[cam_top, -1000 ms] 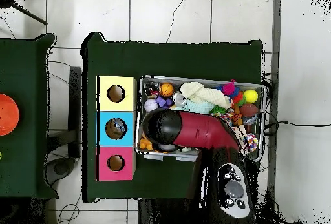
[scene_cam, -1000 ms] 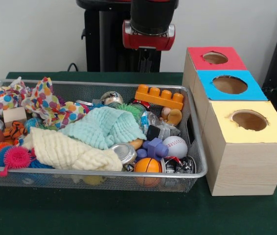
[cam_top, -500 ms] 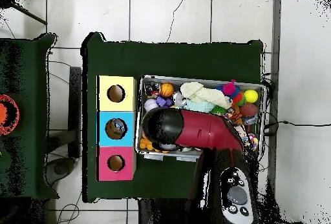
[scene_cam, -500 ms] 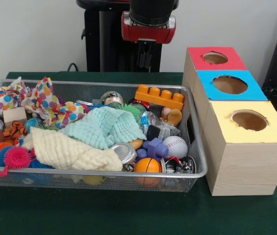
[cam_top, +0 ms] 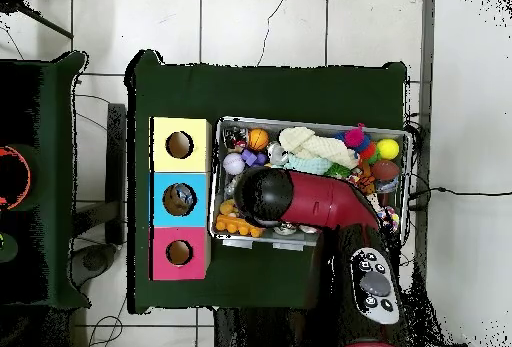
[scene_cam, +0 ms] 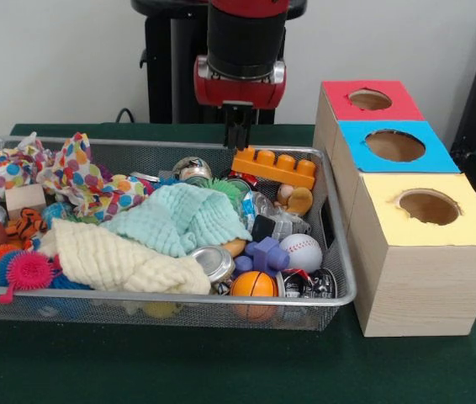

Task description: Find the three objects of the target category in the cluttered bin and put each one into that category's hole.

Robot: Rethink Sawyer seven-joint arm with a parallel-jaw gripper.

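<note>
The silver wire-mesh bin point(scene_cam: 339, 252) is full of clutter; it also shows in the overhead view point(cam_top: 300, 123). One crushed clear plastic bottle point(scene_cam: 273, 215) lies at the right, between the mint cloth point(scene_cam: 179, 217) and the baseball point(scene_cam: 300, 251). I see no other bottle. My gripper point(scene_cam: 238, 139) hangs over the bin's far rim, just left of the orange toy brick point(scene_cam: 273, 166). Its jaws stand slightly apart and hold nothing. In the overhead view the red arm point(cam_top: 300, 198) hides the gripper. Something pale lies inside the blue box's hole point(cam_top: 180, 199).
Red point(scene_cam: 368, 99), blue point(scene_cam: 395, 145) and yellow point(scene_cam: 427, 206) topped wooden boxes with holes stand right of the bin. In the bin: a cream cloth point(scene_cam: 120, 259), metal cans point(scene_cam: 214, 263), a small basketball point(scene_cam: 253, 284), a purple toy point(scene_cam: 263, 255), a spotted cloth point(scene_cam: 82, 172).
The gripper has come down and moved to the picture's left in the front view, from above the bin's back edge to just over its far rim beside the orange brick.
</note>
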